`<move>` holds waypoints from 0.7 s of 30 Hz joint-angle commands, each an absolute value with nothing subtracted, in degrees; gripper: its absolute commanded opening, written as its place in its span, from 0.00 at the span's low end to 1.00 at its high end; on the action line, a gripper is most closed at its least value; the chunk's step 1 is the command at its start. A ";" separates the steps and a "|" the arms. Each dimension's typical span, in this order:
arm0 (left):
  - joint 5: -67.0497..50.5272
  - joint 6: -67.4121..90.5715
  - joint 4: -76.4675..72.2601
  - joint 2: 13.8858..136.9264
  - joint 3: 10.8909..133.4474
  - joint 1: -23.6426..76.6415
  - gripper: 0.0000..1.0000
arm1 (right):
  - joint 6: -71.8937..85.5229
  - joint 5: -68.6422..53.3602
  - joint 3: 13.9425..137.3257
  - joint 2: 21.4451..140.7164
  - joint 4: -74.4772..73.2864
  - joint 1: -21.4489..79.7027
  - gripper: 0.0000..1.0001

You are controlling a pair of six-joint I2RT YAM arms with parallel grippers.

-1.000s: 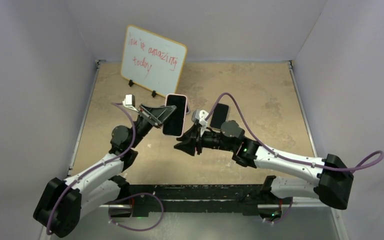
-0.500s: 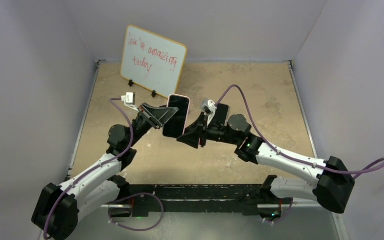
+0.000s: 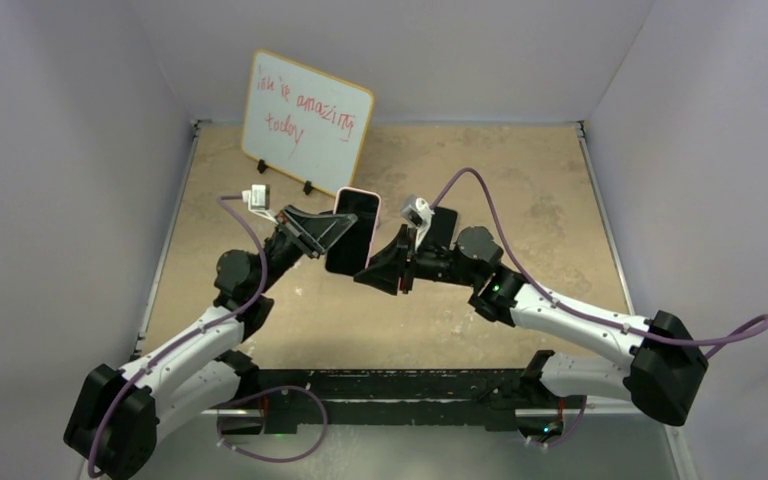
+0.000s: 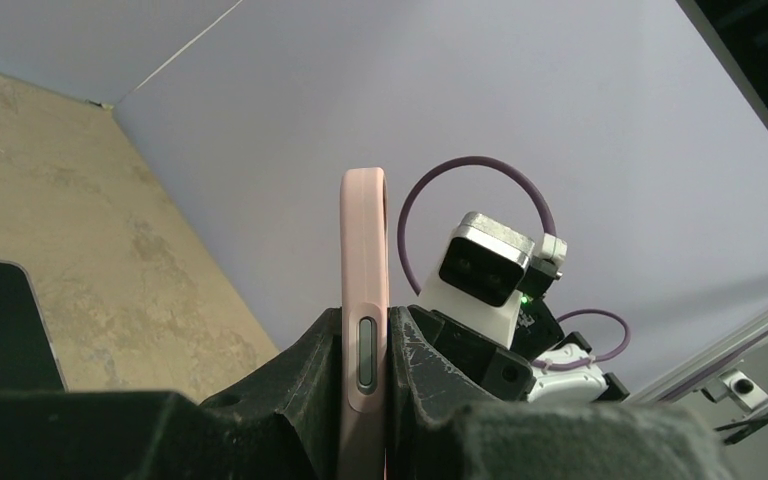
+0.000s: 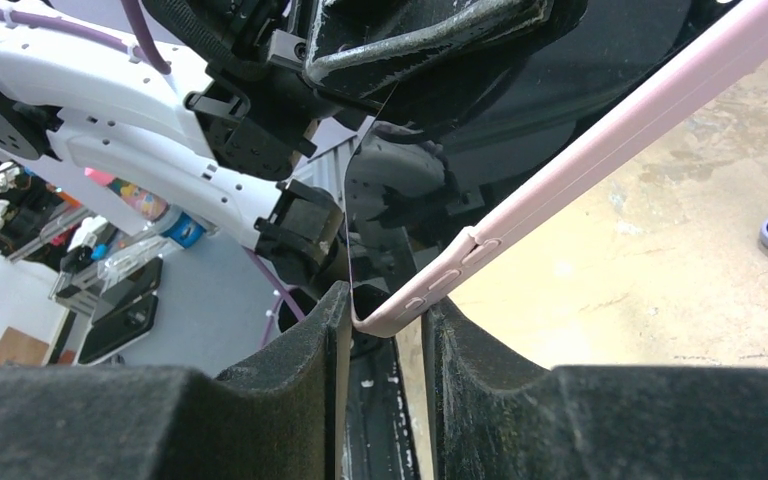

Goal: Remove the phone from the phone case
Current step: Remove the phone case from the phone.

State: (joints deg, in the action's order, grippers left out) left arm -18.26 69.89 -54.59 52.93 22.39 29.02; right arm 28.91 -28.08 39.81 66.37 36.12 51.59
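Four fingers clamp the case — whiteboard behind, second phone beside.

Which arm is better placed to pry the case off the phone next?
Right. The right gripper straddles the lower corner of the pink case; the left gripper is clamped holding it up.

Phone case: pale pink, with rounded corners and an oval side button on its narrow edge. It is held above the bench, standing nearly upright on its short end. Phone: seated in the case, its dark glossy screen facing the overhead camera inside the pink rim. The left hand clamps the case across its two faces. The right hand grips its lower corner, next to three slim side buttons.
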 commanded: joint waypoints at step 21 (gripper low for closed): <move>-20.42 83.31 -55.08 60.86 23.95 28.83 0.00 | -10.72 -33.49 39.10 63.57 38.34 52.95 0.00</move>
